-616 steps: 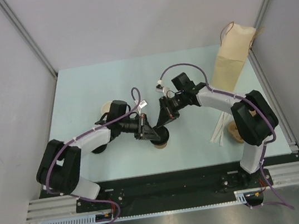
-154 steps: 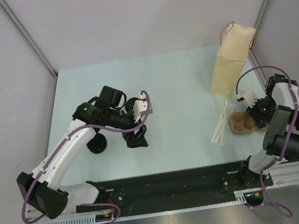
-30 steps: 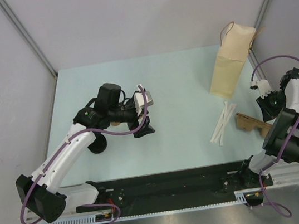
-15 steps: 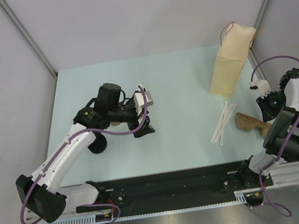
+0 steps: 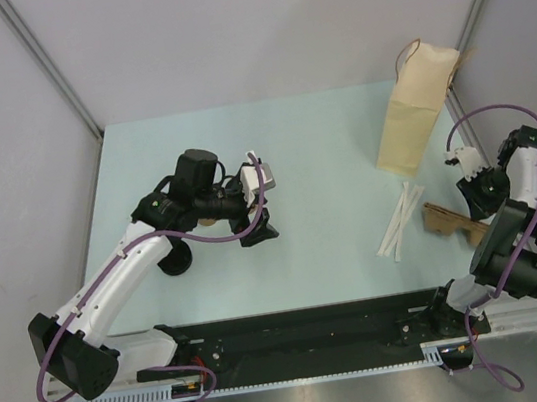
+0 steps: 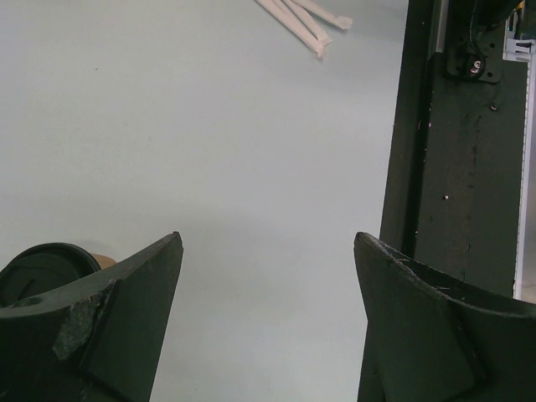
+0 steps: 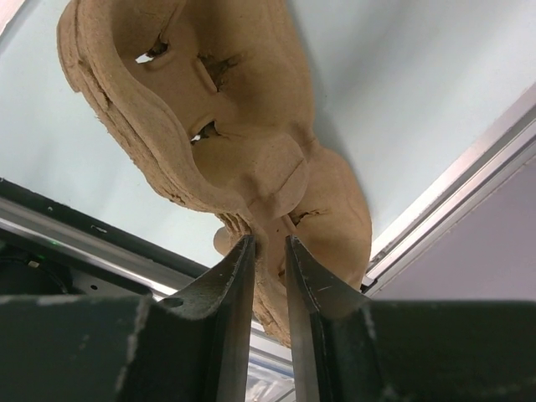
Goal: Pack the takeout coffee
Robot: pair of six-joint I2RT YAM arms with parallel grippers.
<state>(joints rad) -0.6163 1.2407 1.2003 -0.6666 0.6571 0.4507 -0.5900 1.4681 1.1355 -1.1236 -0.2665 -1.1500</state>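
The left gripper (image 6: pixel 266 239) is being held wide open above the table (image 5: pixel 321 143), with nothing being gripped. Only the bare pale surface is being shown between its two dark fingers in the left wrist view. A lidded cup (image 5: pixel 175 262) is being left standing on the table beneath the left arm's forearm, well apart from the paper bag (image 5: pixel 417 113), which is being kept upright at the far right corner. In the left wrist view a black-lidded tan cup (image 6: pixel 43 266) is being partly hidden behind one finger, just beside the gripper and outside its jaws. It is not the same cup. The right gripper (image 7: pixel 270 244) is being kept nearly closed, with its fingertips being held open at an edge of the moulded-pulp cup tray (image 7: pixel 226 126). The tray is being left tilted up on edge near the table's right rim, and its hollow wells are being turned toward the right wrist camera. Wrapped white straws (image 5: pixel 401 222) are being left lying flat on the table just beside the tray, on the near side of the bag and clear of both grippers.
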